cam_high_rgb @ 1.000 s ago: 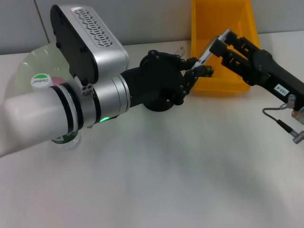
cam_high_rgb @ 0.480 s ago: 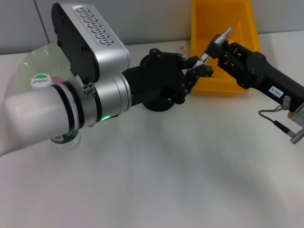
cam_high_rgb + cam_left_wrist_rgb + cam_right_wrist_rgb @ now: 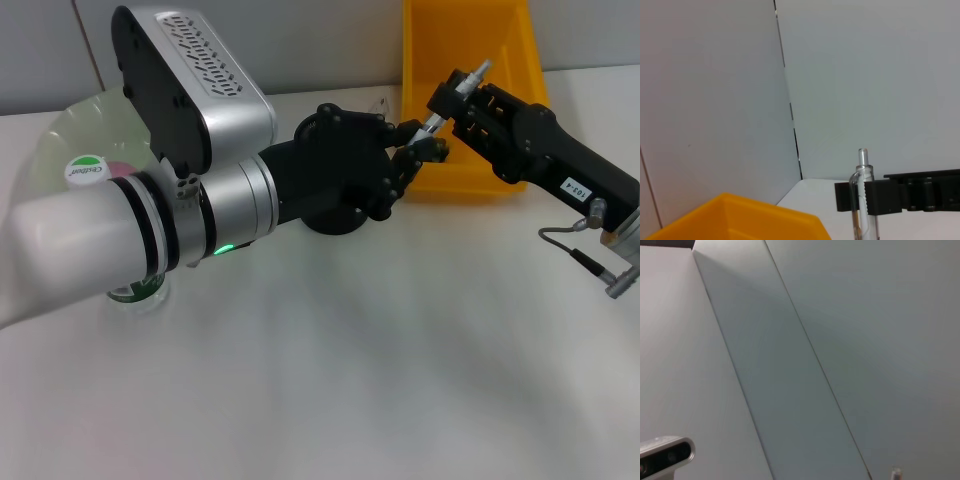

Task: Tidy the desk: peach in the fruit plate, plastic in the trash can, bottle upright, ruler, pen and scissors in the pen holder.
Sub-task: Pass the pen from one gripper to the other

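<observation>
The right gripper (image 3: 447, 92) is closing its jaws around the upper part of a slim clear-and-silver pen (image 3: 440, 103), which stands tilted just above the near wall of the yellow plastic bin (image 3: 470, 178). The left gripper (image 3: 418, 142) grasps the pen's lower end with its black fingers (image 3: 405, 131), so both are at the same pen over that near wall. In the left wrist view the pen (image 3: 862, 192) rises upright through a black clamp. Well away from the bin, to its left, lies a translucent green round plate (image 3: 70, 140), with a green-capped bottle (image 3: 86, 168) just beside it.
</observation>
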Motion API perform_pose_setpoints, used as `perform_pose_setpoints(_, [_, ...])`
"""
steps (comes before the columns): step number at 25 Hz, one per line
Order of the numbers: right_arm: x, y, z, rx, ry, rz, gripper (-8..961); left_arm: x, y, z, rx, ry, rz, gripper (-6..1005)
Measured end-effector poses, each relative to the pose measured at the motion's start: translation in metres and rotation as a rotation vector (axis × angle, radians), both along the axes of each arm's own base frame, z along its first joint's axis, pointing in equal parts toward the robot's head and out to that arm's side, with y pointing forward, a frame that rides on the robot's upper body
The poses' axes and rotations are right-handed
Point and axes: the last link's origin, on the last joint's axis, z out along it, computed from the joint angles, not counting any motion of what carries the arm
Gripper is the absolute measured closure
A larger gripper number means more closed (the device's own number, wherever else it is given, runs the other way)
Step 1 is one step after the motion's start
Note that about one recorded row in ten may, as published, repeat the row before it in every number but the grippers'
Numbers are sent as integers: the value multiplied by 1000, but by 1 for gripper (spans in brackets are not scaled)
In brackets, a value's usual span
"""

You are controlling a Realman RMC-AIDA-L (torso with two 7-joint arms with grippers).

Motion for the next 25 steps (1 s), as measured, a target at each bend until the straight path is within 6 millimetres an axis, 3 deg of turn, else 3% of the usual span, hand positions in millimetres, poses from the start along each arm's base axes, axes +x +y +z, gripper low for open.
perform_pose_setpoints(12, [1,1,0,4,-9,-9,716,-3,1,1,0,-4,13,853])
perform_pose_setpoints(17, [1,2,-1,7,-17,-4,713,-2,1,0,-2,-4,9,853])
perform_pose_setpoints(25, [0,-3,-6,53,-42,24,808,1,-3,-3,-23,-21,14,853])
